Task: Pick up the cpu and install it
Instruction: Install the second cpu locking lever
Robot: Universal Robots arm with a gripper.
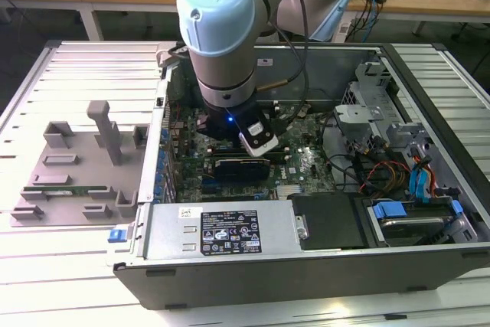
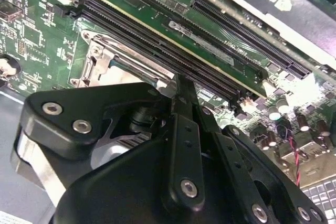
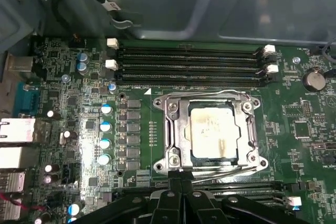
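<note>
The computer case [image 1: 306, 250] lies open on the slatted tabletop [image 1: 69, 266], nearest in the exterior view, with the arm [image 1: 222, 36] reaching down into it over the motherboard [image 1: 306, 166]. To the exterior view's left sits a grey parts holder [image 1: 76, 166]. In the first wrist view the cpu [image 3: 212, 129] already lies flat inside its socket frame [image 3: 173, 129], silvery top up, so the placing looks done; whether the frame's latch is locked cannot be told. The gripper [image 3: 181, 195] hangs just beside the socket's near edge, its fingers [image 3: 173, 198] pressed together and gripping nothing, apart from the chip. Memory slots [image 3: 189, 61] run along the socket's far side.
</note>
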